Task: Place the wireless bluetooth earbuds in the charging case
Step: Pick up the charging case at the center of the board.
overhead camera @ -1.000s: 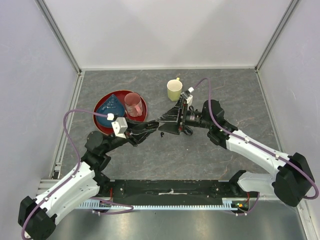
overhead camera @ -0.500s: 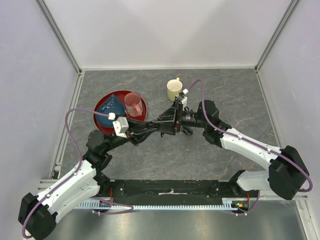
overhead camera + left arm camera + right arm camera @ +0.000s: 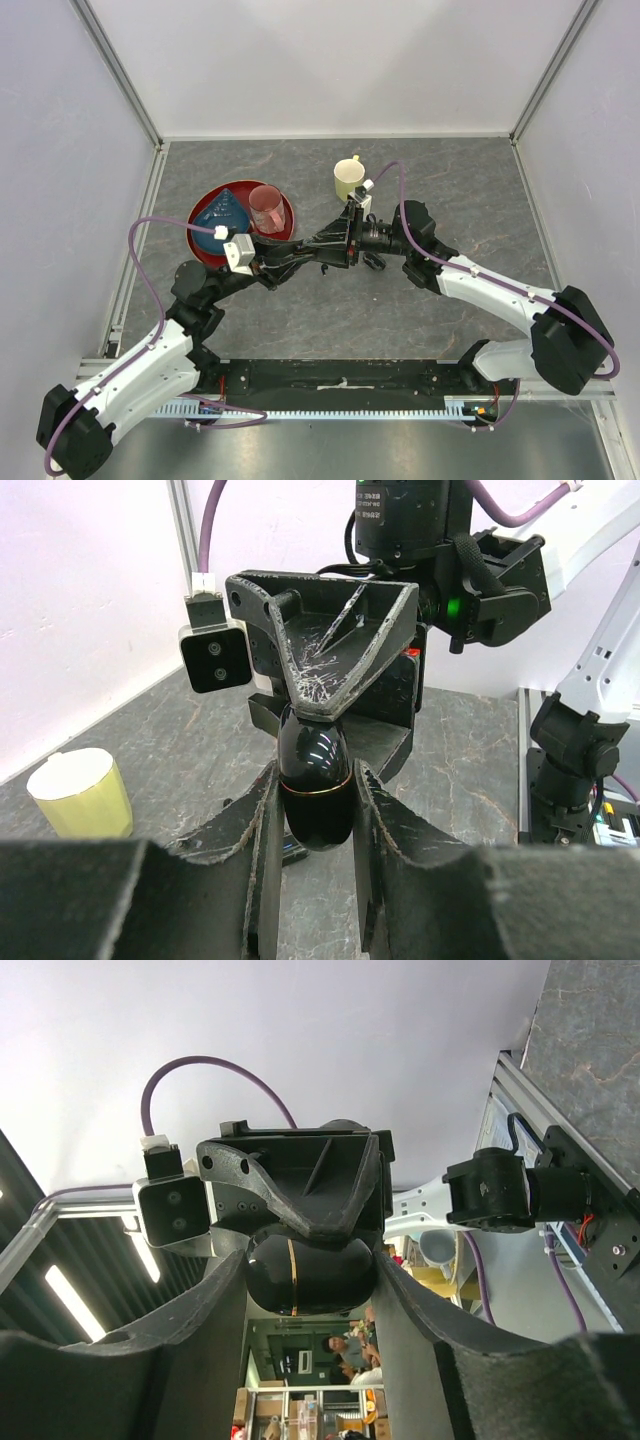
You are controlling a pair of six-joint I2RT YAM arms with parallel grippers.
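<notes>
The charging case (image 3: 315, 790), a glossy black oval pod with a thin gold seam, hangs above the table between the two arms. My left gripper (image 3: 315, 780) is shut on its sides. My right gripper (image 3: 310, 1280) meets it head-on and turned a quarter, with a finger against each side of the case (image 3: 310, 1265). From above, both grippers (image 3: 328, 250) join at mid-table and hide the case. No earbuds show for certain. A small dark piece with a blue glint (image 3: 290, 852) lies on the table under the case.
A yellow mug (image 3: 348, 180) stands behind the grippers. At the left a red plate (image 3: 291, 226) carries a blue cone (image 3: 222, 210) and a pink cup (image 3: 266, 208). A small black object (image 3: 375, 262) lies under the right wrist.
My right gripper has moved left to the held case and narrowed its jaws around it. The left gripper has kept its grip and barely moved.
</notes>
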